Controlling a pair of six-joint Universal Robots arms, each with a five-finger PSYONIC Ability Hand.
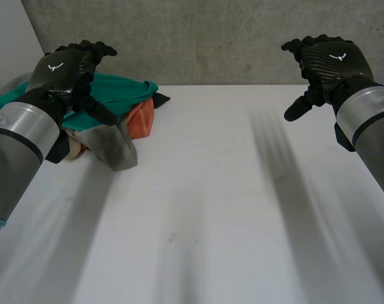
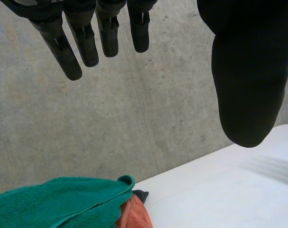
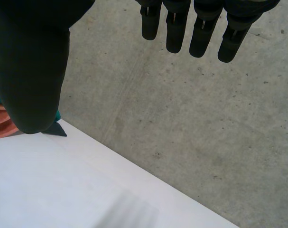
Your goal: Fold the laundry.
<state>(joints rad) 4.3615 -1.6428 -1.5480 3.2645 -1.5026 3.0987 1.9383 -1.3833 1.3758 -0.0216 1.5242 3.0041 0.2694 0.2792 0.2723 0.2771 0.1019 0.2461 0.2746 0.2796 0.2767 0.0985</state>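
The left hand (image 1: 65,66) and right hand (image 1: 328,60) hover empty, fingers spread apart, while the laundry heap (image 1: 125,101) lies crumpled at the frame's upper left on the surface (image 1: 210,209), seemingly nothing folded yet

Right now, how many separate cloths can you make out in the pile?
4, heaped at the table's far left: green cloth on top, orange cloth under it, grey cloth nearest, dark scrap behind. More may be hidden underneath.
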